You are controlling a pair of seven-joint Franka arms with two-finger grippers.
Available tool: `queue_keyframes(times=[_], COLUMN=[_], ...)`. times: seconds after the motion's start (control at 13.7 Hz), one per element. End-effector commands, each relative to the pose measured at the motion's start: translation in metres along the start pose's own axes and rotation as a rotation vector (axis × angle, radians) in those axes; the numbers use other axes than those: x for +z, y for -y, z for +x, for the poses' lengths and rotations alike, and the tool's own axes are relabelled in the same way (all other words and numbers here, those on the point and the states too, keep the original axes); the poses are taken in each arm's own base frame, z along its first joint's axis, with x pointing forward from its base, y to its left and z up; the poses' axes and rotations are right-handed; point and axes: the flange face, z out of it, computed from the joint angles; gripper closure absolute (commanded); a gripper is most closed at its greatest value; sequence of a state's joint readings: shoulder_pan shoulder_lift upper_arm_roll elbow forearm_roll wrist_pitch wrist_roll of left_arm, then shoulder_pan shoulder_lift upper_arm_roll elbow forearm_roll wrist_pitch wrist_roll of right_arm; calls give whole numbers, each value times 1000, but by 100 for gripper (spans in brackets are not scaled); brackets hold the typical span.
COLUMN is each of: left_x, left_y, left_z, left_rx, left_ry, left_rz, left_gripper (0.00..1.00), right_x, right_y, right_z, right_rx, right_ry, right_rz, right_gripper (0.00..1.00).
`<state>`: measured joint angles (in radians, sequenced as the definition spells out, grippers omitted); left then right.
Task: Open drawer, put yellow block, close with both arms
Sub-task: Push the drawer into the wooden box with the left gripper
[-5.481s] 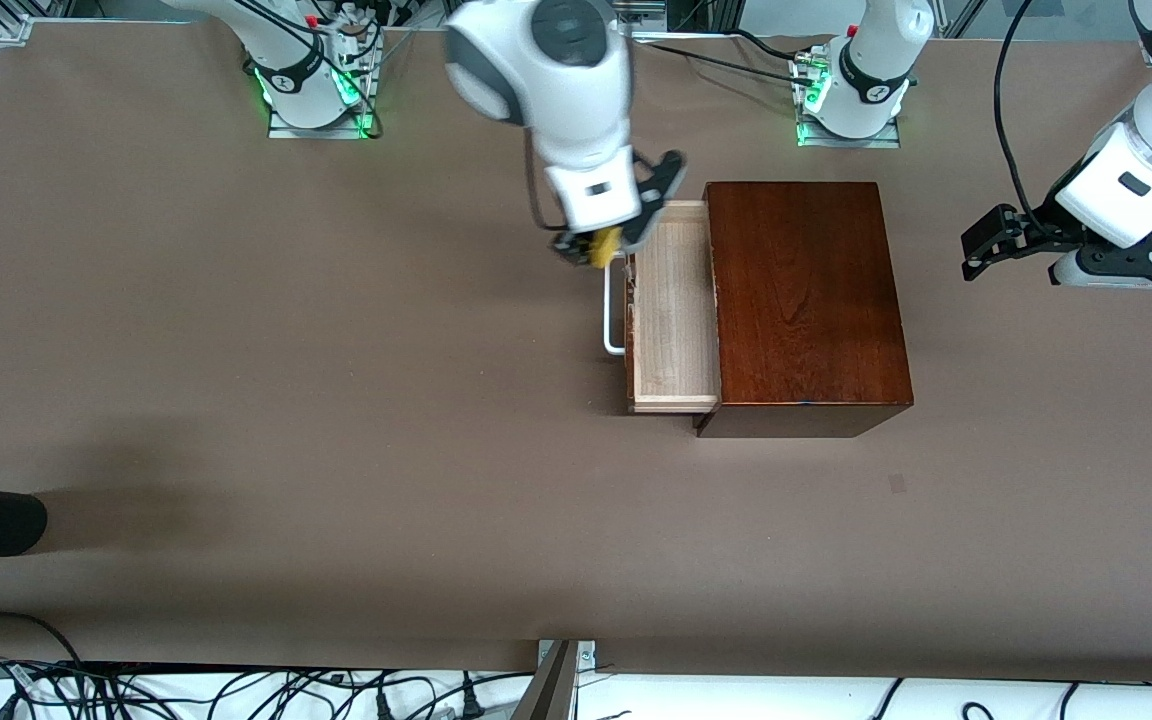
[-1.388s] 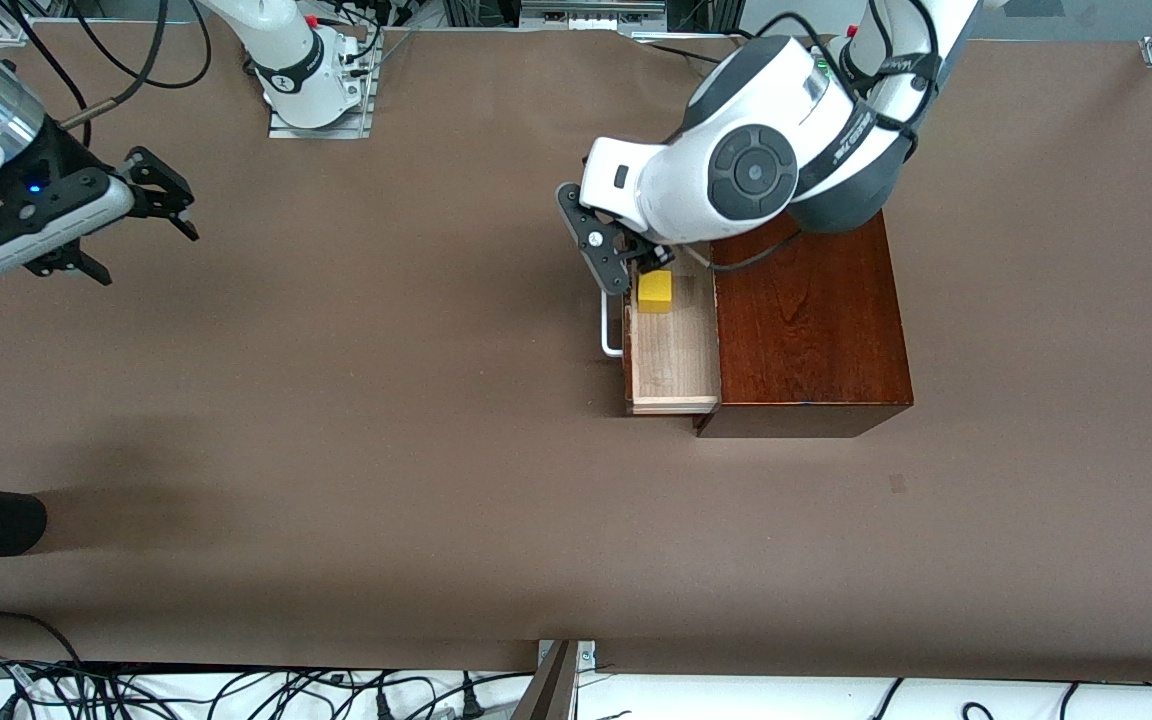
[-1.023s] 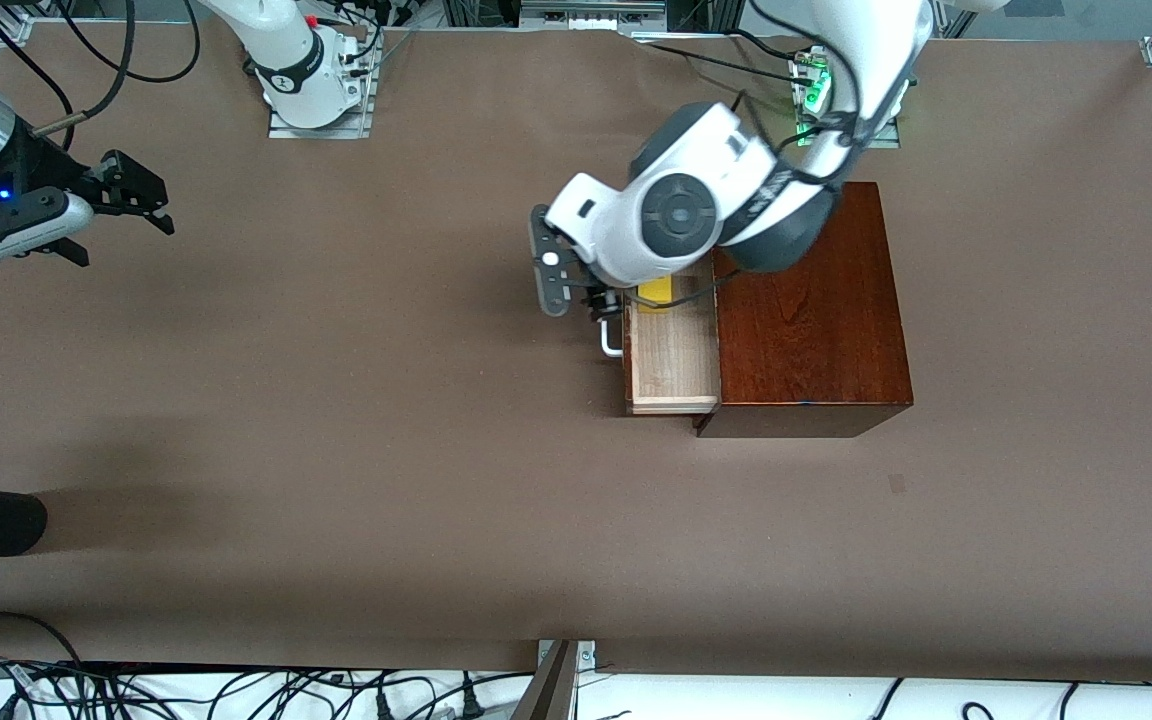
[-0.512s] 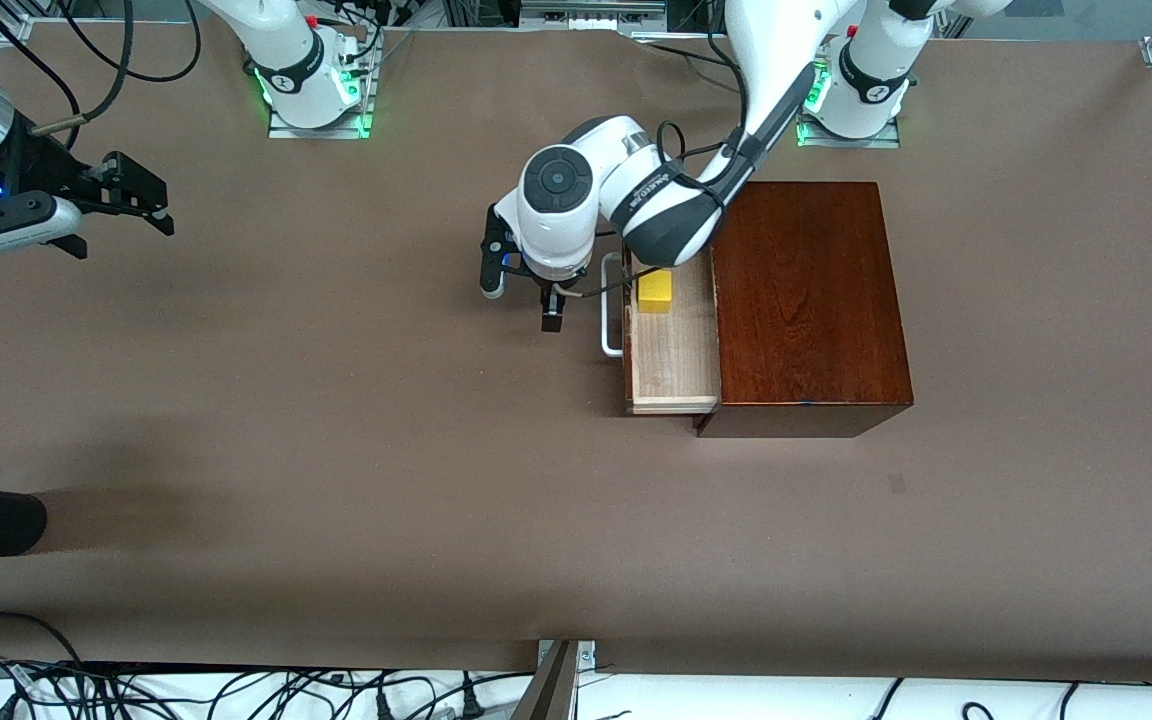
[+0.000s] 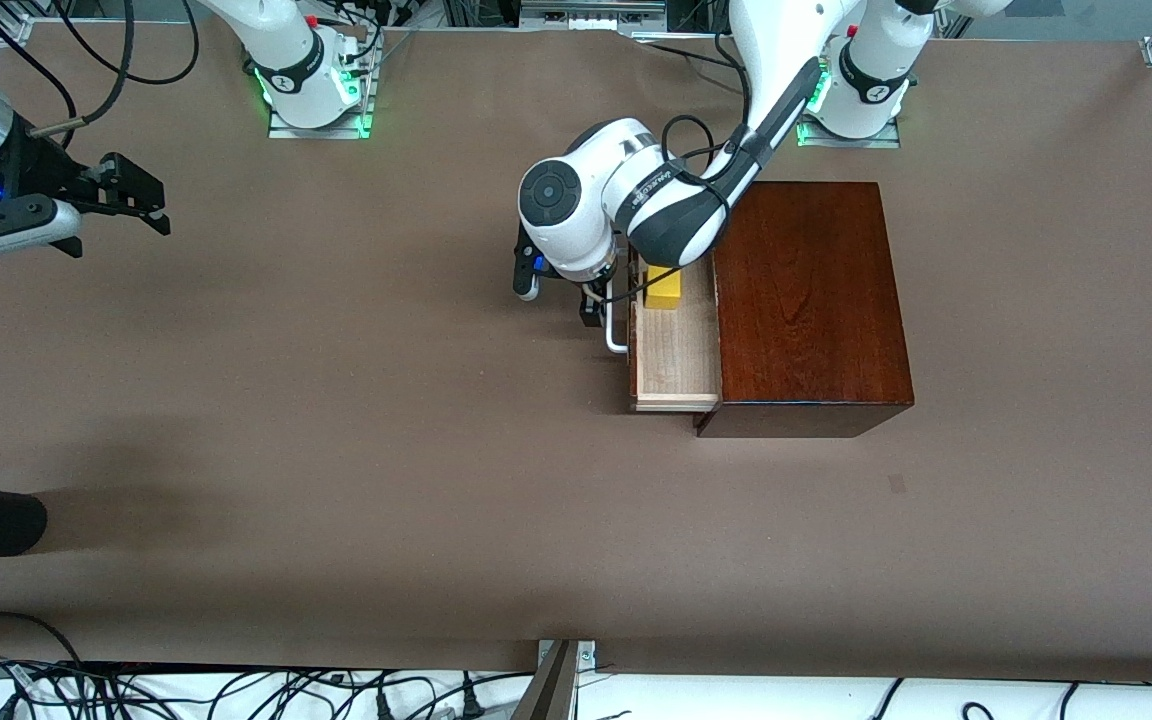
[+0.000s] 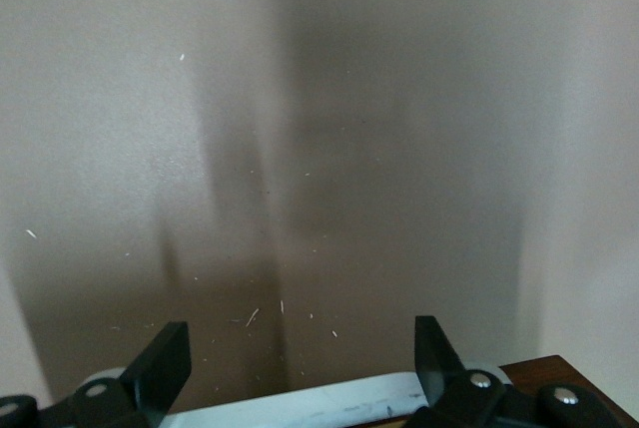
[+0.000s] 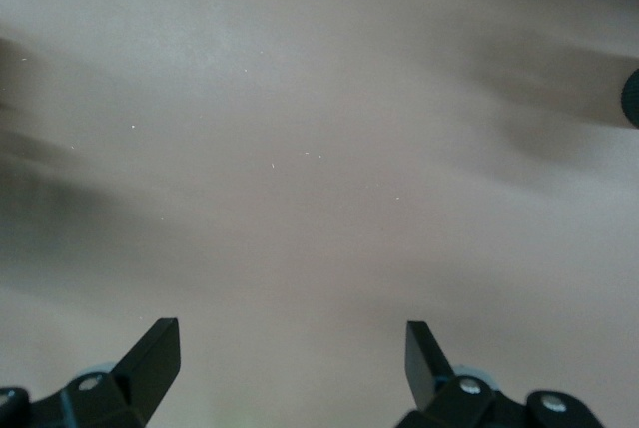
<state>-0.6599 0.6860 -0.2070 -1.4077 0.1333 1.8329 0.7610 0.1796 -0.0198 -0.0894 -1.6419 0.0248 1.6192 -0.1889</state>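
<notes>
Left gripper [image 5: 591, 303], fingers apart, sits at the white U-shaped handle [image 5: 615, 325] of the pale wooden drawer [image 5: 676, 355], which stands open with the small yellow block [image 5: 664, 287] inside. Right gripper [image 5: 126, 195], spread wide, waits over the brown desk [image 5: 336, 450] at its arm's end.

block [image 5: 663, 286] in drawer [image 5: 678, 360] — box [image 5: 808, 300] beside

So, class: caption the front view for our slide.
Left hand open at the white handle of the open drawer holding the yellow block.
</notes>
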Motion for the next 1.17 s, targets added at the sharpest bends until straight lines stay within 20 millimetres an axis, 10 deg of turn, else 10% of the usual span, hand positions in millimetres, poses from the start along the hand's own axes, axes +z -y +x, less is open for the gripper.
queue_keyframes(times=[0.0,1.1], left_x=[0,1], left_y=[3,20], left_z=[-37,-90], left_rx=[44,30], left_ry=[126,265], left_rz=[-70,-134], left_gripper=[0,0], right_x=[-3,-4], right_y=[3,6], right_z=[1,1], right_rx=[13,8], right_ry=[19,17], right_rz=[-10,-14], right_gripper=[0,0])
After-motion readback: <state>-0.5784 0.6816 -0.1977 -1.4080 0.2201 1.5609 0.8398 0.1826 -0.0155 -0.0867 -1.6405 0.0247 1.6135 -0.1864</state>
